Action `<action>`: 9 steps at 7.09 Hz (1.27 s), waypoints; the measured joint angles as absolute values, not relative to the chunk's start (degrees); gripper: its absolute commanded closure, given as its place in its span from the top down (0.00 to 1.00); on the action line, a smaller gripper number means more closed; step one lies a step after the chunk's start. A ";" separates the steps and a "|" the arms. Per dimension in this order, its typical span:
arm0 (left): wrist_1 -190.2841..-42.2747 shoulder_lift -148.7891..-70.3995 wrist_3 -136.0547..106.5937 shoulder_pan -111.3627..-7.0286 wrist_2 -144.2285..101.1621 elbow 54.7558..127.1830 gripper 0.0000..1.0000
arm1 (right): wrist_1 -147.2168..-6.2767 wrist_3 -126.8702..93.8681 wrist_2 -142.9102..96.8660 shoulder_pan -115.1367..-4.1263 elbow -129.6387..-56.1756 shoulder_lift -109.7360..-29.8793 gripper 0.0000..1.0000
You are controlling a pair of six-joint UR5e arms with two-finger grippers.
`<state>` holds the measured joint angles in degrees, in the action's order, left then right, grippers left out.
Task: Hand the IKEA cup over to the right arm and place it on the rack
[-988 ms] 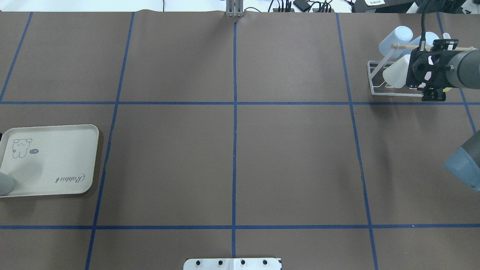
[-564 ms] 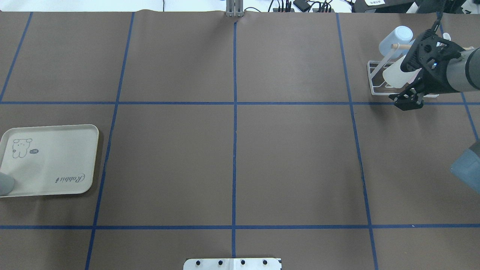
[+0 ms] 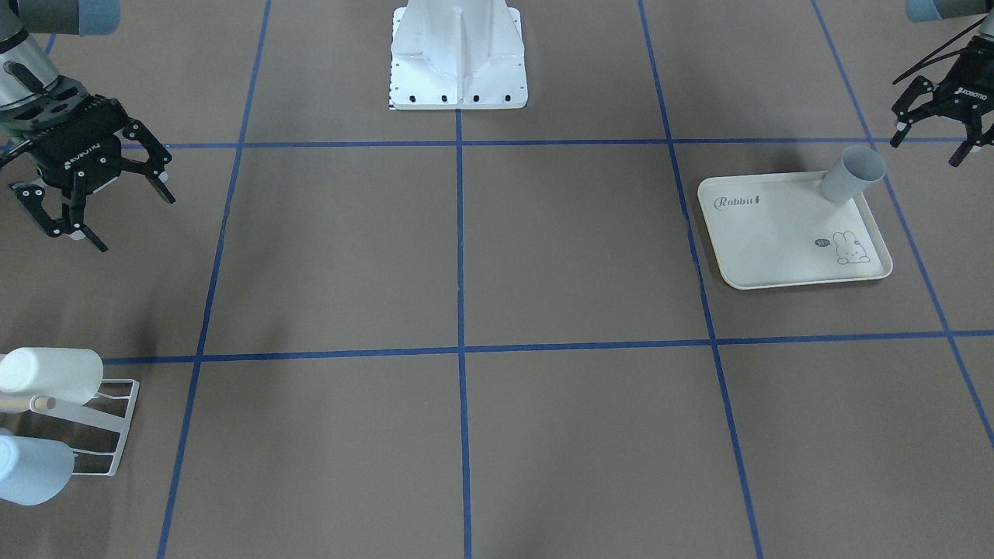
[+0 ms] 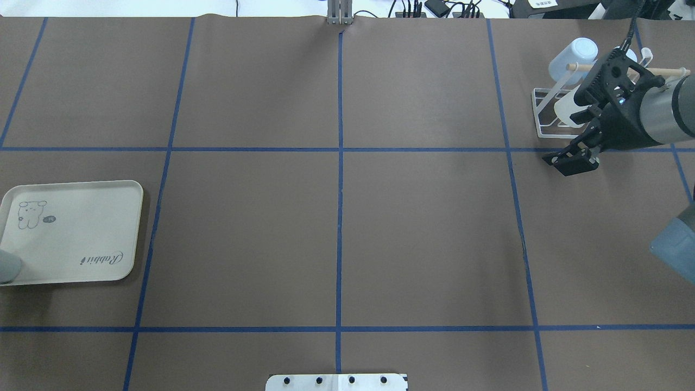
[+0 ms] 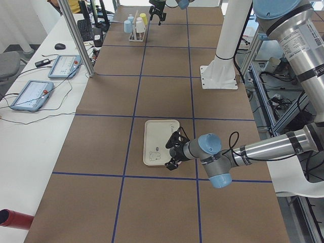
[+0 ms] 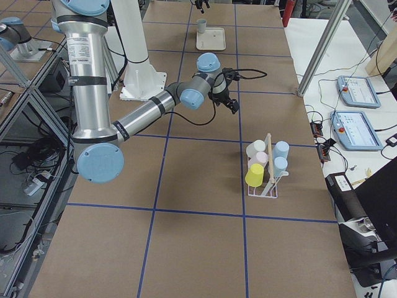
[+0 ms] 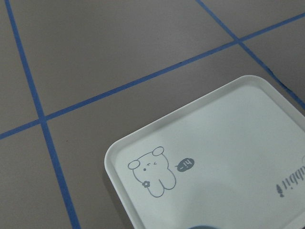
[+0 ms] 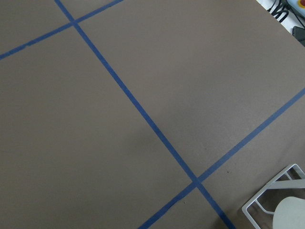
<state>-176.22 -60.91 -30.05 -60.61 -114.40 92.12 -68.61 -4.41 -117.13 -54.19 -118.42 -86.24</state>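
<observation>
The grey IKEA cup stands upright in a corner of the cream rabbit tray, and only its rim shows in the left wrist view. My left gripper hovers open just beside that corner, apart from the cup. The right arm reaches in near the rack. Its right gripper hangs open and empty over bare table, a little way off the rack. The rack holds several cups: white, pale blue, yellow.
The robot's white base plate sits at mid-table on the robot's side. Blue tape lines cross the brown table cover. Tablets and cables lie on the side bench past the table's far edge. The rack's corner shows in the right wrist view.
My right gripper has drawn back from over the rack toward the table's middle and turned, leaving the white cup on the rack. The tray and grey cup have not moved.
</observation>
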 measured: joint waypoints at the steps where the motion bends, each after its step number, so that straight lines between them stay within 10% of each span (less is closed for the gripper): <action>1: -176.46 -61.65 -30.31 -60.05 -114.39 91.34 1.00 | -68.57 -4.40 -117.21 -54.05 -118.39 -86.35 1.00; 4: -176.54 -63.92 -31.73 -56.32 -114.46 89.48 0.90 | -68.55 -3.97 -117.24 -53.91 -118.33 -86.80 1.00; 7: -176.71 -64.16 -31.58 -53.73 -114.33 88.36 0.04 | -68.56 -3.71 -117.23 -53.81 -118.18 -86.92 1.00; 9: -176.99 -64.17 -31.48 -53.48 -114.49 88.33 0.00 | -68.56 -3.69 -117.17 -53.75 -118.21 -86.92 1.00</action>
